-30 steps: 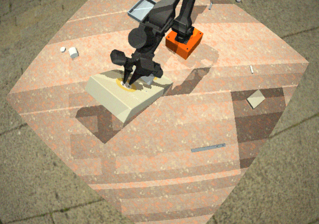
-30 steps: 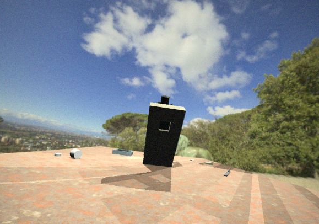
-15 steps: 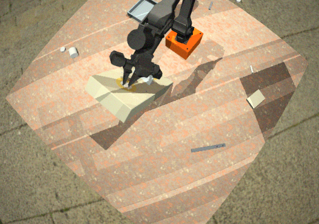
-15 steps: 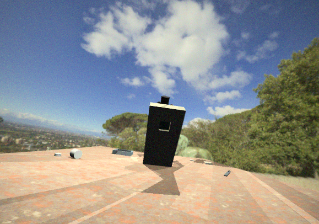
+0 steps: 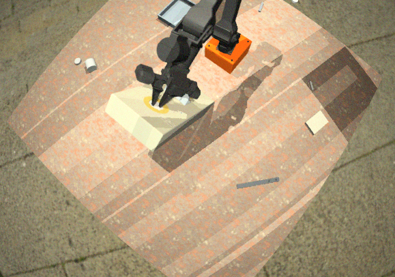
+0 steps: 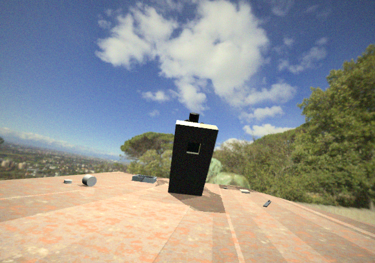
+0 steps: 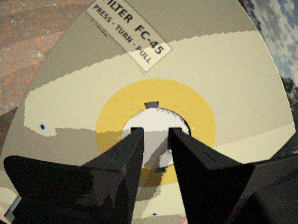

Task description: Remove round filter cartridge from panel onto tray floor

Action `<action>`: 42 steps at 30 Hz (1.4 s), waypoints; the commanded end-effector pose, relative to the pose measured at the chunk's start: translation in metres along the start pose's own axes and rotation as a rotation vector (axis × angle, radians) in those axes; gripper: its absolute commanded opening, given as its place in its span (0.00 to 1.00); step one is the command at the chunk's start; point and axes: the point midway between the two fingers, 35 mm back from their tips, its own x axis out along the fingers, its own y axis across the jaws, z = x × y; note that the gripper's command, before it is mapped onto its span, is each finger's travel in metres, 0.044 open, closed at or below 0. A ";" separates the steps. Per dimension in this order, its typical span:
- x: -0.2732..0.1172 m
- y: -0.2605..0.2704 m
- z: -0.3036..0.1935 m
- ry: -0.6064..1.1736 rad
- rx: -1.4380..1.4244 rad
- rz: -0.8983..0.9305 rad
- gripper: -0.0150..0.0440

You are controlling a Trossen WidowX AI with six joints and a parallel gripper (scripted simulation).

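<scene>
My fingers, narrowly parted, gripping nothing, should press the cartridge squarely before turning.

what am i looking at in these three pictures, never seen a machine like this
It's one black robot arm on an orange base, ending in a two-fingered gripper. The first picture looks down from above, the second across the surface at the panel's dark back, the third from the arm's wrist.

The fingertips are at the white round filter in the cream panel; I can't tell whether they grip it. Around lie a grey tray, a cylinder and a flat bar.
</scene>
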 end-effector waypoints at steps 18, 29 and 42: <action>0.009 0.000 -0.002 0.009 -0.005 0.000 0.40; 0.006 0.001 -0.001 0.004 -0.001 0.004 0.33; 0.009 0.000 -0.001 0.008 0.202 0.000 0.25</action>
